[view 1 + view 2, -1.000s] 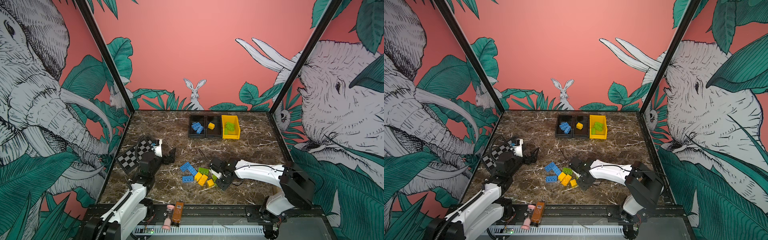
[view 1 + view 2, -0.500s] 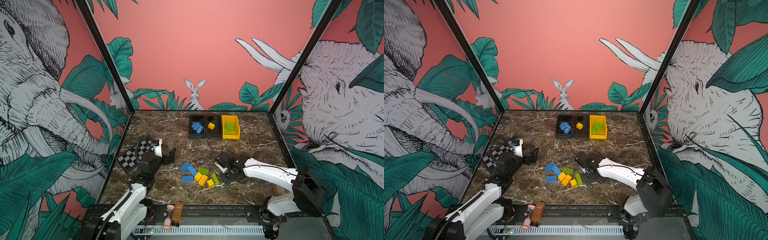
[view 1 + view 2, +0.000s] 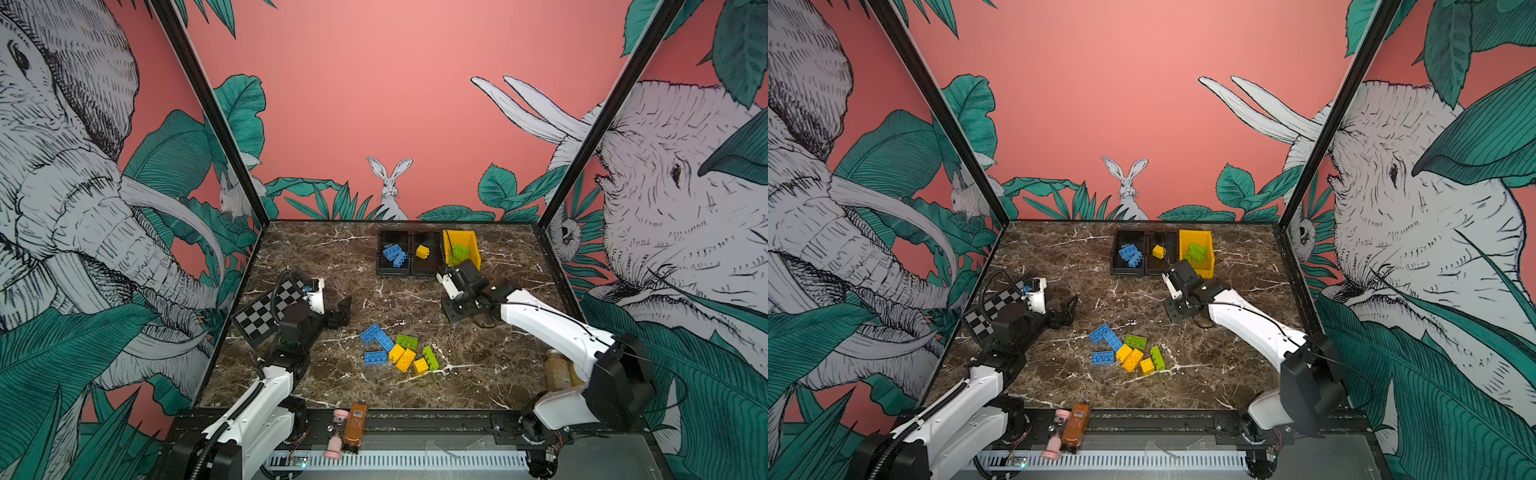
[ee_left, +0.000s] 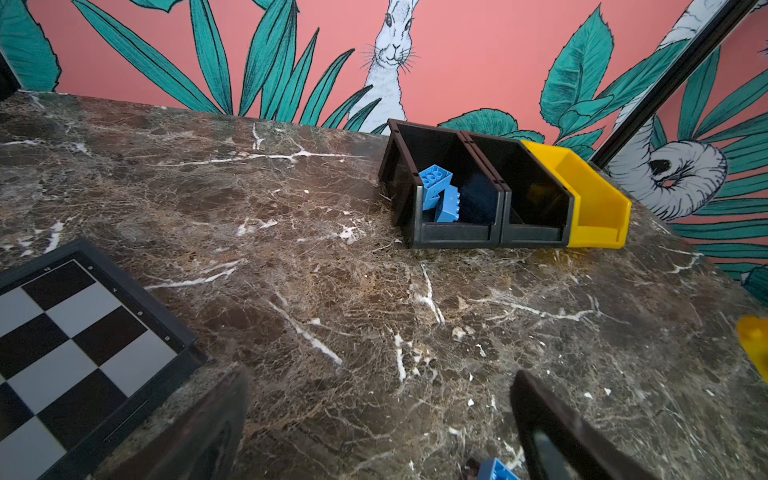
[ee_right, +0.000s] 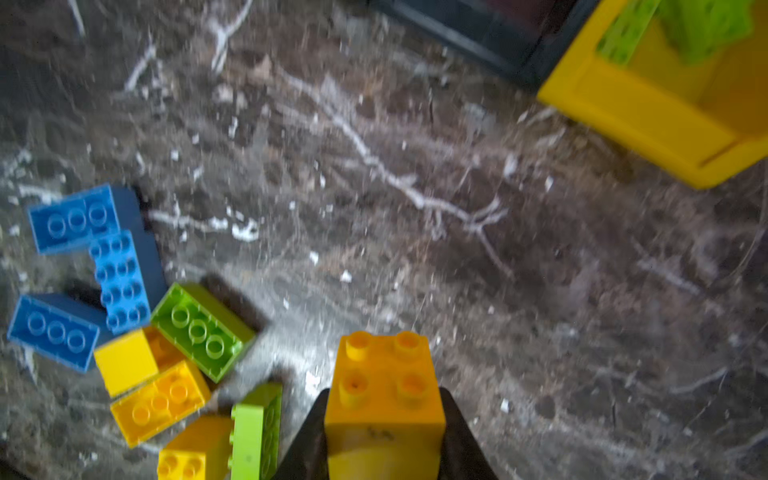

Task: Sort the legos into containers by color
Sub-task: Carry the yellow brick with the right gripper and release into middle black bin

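My right gripper (image 5: pixel 385 399) is shut on a yellow 2x2 lego (image 5: pixel 384 365) and hangs above the table between the loose pile and the containers; in both top views the gripper (image 3: pixel 453 308) sits just in front of the yellow bin (image 3: pixel 474 249). That bin holds green legos (image 3: pixel 459 251). Beside it, one black bin (image 3: pixel 392 272) holds blue legos (image 3: pixel 394 253) and the other black bin (image 3: pixel 424 272) holds a yellow lego (image 3: pixel 422 251). Blue (image 3: pixel 376 338), green (image 3: pixel 407 341) and yellow (image 3: pixel 405 359) legos lie loose mid-table. My left gripper (image 4: pixel 380 386) is open and empty, low at the left (image 3: pixel 340 311).
A black-and-white checkerboard (image 3: pixel 266 309) lies at the left under my left arm. A brown bottle (image 3: pixel 355 422) and a pink item (image 3: pixel 336 432) rest on the front rail. A jar (image 3: pixel 557 370) stands behind my right arm's base.
My right gripper closed on the yellow lego at the pile, lifted it and moved back toward the bins. The left arm has not moved.
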